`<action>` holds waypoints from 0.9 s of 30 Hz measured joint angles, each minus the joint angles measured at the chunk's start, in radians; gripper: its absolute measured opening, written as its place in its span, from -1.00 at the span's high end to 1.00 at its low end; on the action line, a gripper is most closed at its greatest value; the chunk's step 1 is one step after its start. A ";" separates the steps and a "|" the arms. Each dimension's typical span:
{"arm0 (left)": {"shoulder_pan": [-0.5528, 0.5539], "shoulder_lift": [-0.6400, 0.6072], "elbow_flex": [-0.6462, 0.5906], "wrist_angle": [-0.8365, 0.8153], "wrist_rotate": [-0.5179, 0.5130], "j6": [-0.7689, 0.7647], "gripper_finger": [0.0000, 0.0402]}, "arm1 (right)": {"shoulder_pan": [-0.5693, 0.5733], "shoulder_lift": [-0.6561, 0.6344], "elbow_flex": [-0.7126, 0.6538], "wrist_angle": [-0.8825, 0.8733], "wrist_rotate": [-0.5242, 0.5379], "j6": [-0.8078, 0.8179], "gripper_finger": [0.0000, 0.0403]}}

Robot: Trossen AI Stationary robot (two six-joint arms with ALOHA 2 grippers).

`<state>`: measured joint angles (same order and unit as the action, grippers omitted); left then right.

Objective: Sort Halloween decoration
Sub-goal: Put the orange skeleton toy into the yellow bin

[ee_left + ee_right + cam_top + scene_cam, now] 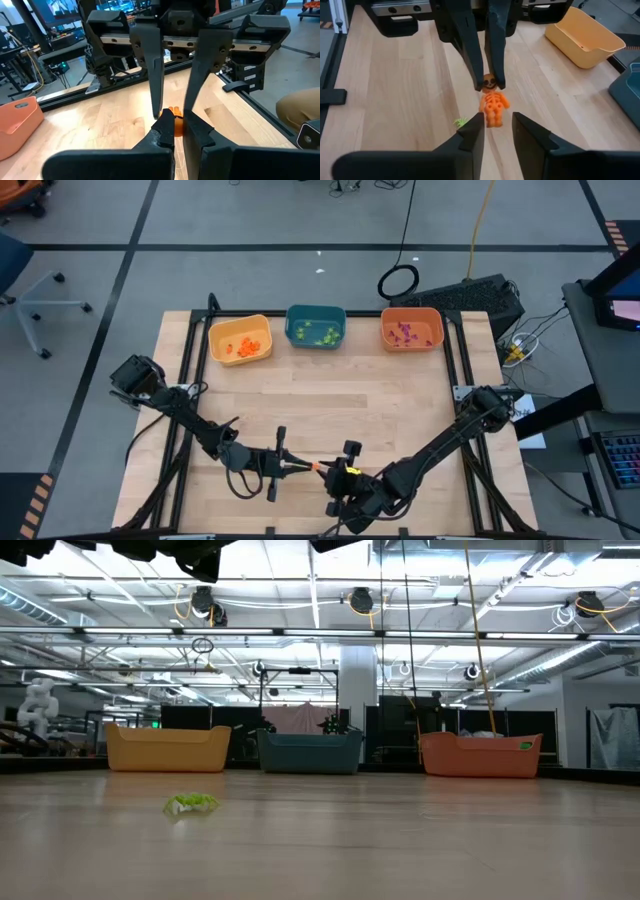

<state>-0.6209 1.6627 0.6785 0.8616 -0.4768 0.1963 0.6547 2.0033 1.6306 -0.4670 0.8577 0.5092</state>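
Grippers meet near the front edge of the desk (330,405). The left gripper (489,84) is pinched tight on the head of a small orange skeleton figure (493,106), which hangs between the two arms. The right gripper (496,131) sits just beside the figure's legs with its fingers parted and not touching it.

The right wrist view shows the whole figure, with its face and ribs, and a tiny green trinket (460,121) lying on the wood just beside it. The left wrist view catches only a sliver of orange behind the closed fingers. From above, the figure is a mere orange speck between the two grippers.

Farther out, along the back edge, stand a yellow bin (240,339) with orange pieces, a teal bin (316,326) with green ones and an orange bin (411,329) with purple ones. The low view shows the three bins side on and a light-green trinket on the desk, but no gripper.
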 joint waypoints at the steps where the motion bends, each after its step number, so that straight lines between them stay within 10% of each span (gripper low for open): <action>1: 0.000 0.000 0.000 0.000 0.000 0.000 0.96 | -0.001 0.000 0.000 -0.001 -0.001 0.001 0.58; 11: 0.000 0.000 0.000 0.000 0.000 -0.008 0.95 | -0.001 0.000 0.000 -0.007 -0.004 -0.021 0.97; 27: -0.001 0.000 0.000 -0.053 -0.011 -0.060 0.35 | -0.001 0.000 0.000 -0.006 0.000 -0.024 0.99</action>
<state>-0.6220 1.6627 0.6781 0.8083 -0.4878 0.1363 0.6533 2.0033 1.6306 -0.4732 0.8581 0.4850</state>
